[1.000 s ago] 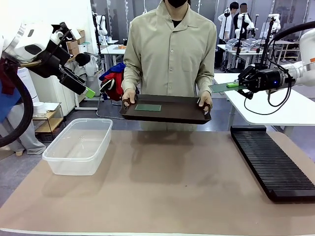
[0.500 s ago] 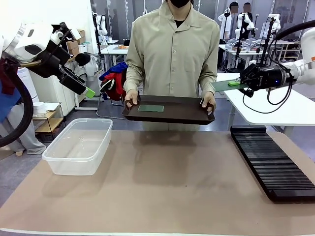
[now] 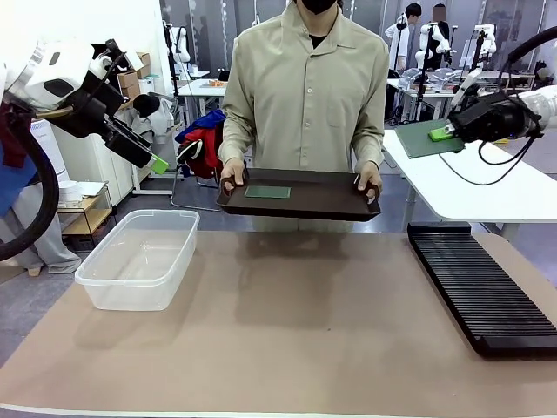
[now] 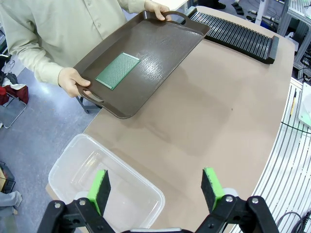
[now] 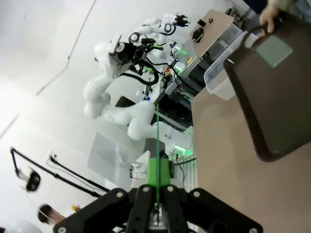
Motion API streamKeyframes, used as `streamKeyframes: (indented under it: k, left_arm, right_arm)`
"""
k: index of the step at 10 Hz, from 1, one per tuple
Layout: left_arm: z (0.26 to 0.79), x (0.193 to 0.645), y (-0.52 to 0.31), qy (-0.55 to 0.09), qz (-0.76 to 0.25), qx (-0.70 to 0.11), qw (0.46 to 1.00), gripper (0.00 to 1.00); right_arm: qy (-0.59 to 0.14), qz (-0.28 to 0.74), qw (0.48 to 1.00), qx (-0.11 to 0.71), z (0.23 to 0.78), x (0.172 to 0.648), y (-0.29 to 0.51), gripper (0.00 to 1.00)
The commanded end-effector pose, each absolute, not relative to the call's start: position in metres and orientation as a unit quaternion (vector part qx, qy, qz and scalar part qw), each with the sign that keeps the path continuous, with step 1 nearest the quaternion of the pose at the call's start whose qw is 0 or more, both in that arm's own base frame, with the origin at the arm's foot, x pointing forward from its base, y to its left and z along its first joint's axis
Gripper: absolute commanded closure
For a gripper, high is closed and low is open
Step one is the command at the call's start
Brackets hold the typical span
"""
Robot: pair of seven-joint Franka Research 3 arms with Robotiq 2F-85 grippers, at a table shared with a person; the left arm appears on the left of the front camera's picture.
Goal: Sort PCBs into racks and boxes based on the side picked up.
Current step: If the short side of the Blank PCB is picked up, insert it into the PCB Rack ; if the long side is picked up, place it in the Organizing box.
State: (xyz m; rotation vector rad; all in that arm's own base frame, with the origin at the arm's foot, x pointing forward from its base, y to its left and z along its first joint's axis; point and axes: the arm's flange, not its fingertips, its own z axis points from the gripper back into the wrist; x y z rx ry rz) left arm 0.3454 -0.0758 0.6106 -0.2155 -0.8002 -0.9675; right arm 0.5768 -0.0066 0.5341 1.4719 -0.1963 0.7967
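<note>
- PCB 1 (image 3: 267,192): green, lying flat on dark tray (image 3: 305,210);
- PCB 2 (image 3: 418,140): green, pinched in right hand (image 3: 441,133), raised, tilted;
- rack (image 3: 479,286): black, slotted, bench (image 3: 296,331) right side;
- box (image 3: 139,258): clear, lidless, bench left side

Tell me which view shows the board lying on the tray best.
The left wrist view: it looks down on the board, so its whole green face shows against the tray. The front view sees it at a shallow angle, as a thin strip. The right wrist view catches it small and pale near a corner.
</note>
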Motion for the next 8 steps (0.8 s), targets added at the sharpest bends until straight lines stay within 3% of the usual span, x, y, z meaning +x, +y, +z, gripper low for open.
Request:
streamKeyframes:
  k: [1, 4, 8]
  left_arm:
    - [0.610, 0.347, -0.073, -0.371, -0.451, -0.104, 0.805, 0.00]
    - [0.610, 0.347, -0.073, -0.371, -0.451, -0.104, 0.805, 0.00]
    - [0.610, 0.347, -0.073, -0.371, -0.451, -0.104, 0.805, 0.00]
  right_arm:
    - [-0.138, 0.431, 0.632, 0.629, 0.541, 0.578, -0.020, 0.98]
    - [-0.240, 0.482, 0.599, 0.593, 0.555, 0.587, -0.046, 0.98]
    - [-0.214, 0.468, 0.611, 0.602, 0.562, 0.580, -0.038, 0.98]
